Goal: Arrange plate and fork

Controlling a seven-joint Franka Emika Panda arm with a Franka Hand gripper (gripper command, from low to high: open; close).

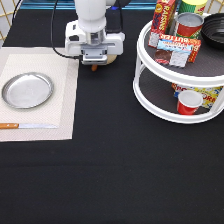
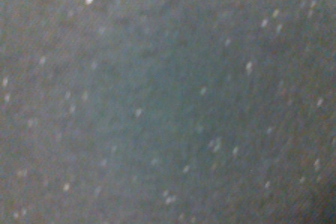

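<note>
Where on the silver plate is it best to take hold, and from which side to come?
Probably the raised rim of the plate, on its edge toward the exterior view's right, coming down from above. The plate lies flat on the placemat, so only the rim offers a lip, and that edge is nearest the gripper.

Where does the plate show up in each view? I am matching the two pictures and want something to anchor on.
Exterior view: the plate lies on the pale placemat at the exterior view's left, above the knife; the gripper is to its upper right, apart from it.
Wrist view: the plate is not in it; only a blurred dark speckled surface shows.
Shared landmark: none certain; the speckled surface may be the black tablecloth.
</note>
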